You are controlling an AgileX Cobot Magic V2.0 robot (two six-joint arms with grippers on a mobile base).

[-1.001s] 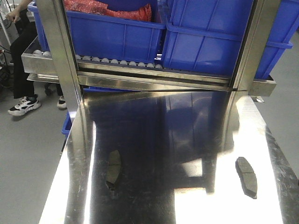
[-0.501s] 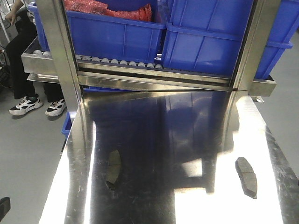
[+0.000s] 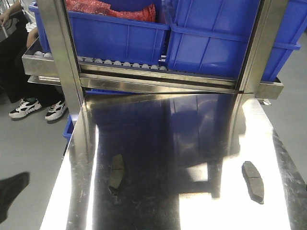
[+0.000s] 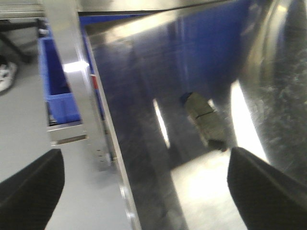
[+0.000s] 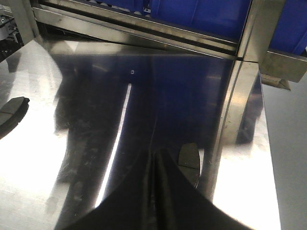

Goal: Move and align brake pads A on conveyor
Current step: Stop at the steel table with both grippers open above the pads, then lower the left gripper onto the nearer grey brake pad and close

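Observation:
Two brake pads A lie on the shiny steel table (image 3: 192, 143): one at the left (image 3: 116, 173), one near the right edge (image 3: 253, 181). In the left wrist view, my left gripper (image 4: 148, 191) is open over the table's left edge, and the left pad (image 4: 204, 117) lies ahead and to the right, blurred. One dark finger (image 3: 12, 194) of it shows at the lower left of the front view. My right gripper (image 5: 156, 154) is shut with nothing in it, its tip just left of the right pad (image 5: 188, 156). The other pad (image 5: 12, 112) shows at the far left. The roller rack shows across the top.
A roller rack (image 3: 158, 72) with blue bins (image 3: 120, 33) spans the back of the table between steel posts (image 3: 60, 52). A person's legs and shoes (image 3: 36, 109) are on the floor at the left. Another blue bin (image 4: 57, 91) sits below the table's left side.
My left gripper's finger has come up into the front view at the lower left. The person's feet have shifted. Both pads lie as before.

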